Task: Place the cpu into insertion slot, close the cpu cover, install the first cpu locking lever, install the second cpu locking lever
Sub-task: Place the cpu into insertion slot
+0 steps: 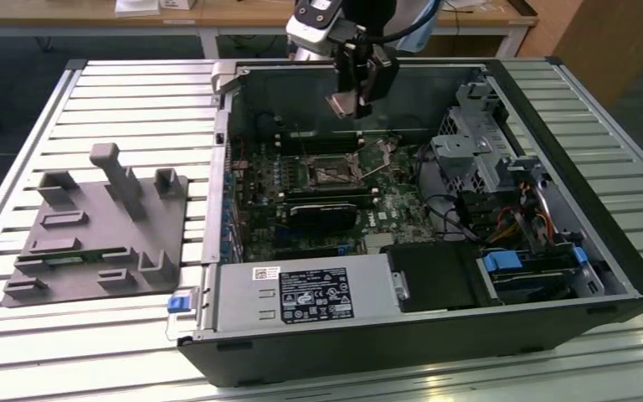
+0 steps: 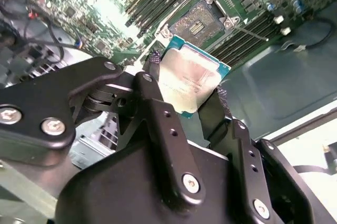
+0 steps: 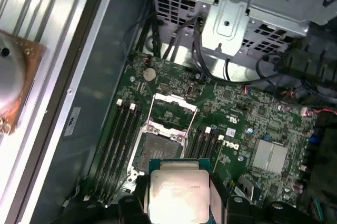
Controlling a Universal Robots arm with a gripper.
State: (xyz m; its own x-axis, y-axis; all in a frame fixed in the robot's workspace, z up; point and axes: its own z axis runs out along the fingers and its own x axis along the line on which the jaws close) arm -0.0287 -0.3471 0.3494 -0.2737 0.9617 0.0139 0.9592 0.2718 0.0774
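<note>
**Open tower case** (image 1: 589,251) lying on its side on a slatted metal surface (image 1: 131,92), with the motherboard (image 1: 394,205) facing up. The arm reaches down from above. Its gripper (image 1: 352,102) points downward over the open case, seen against the far inner wall in the exterior view. The two black fingers (image 2: 158,84) are closed on opposite edges of the cpu (image 2: 190,79), which hangs in the air clear of the board with its pale metal face turned toward both wrist cameras.

The insertion slot (image 3: 158,149) lies uncovered on the green board, apart from the chip, with open air between the two. The cpu cover (image 3: 172,112) stands raised at one edge of the socket. Long memory slots (image 3: 118,139) flank the socket on both sides. A perforated metal drive cage (image 3: 237,18) rises along one border of the board, with dark cables trailing beside it.

A labelled power-supply box (image 1: 299,295) fills the near corner of the case. A grey moulded fixture (image 1: 98,226) rests on the surface at the exterior view's left, close beside the case.
</note>
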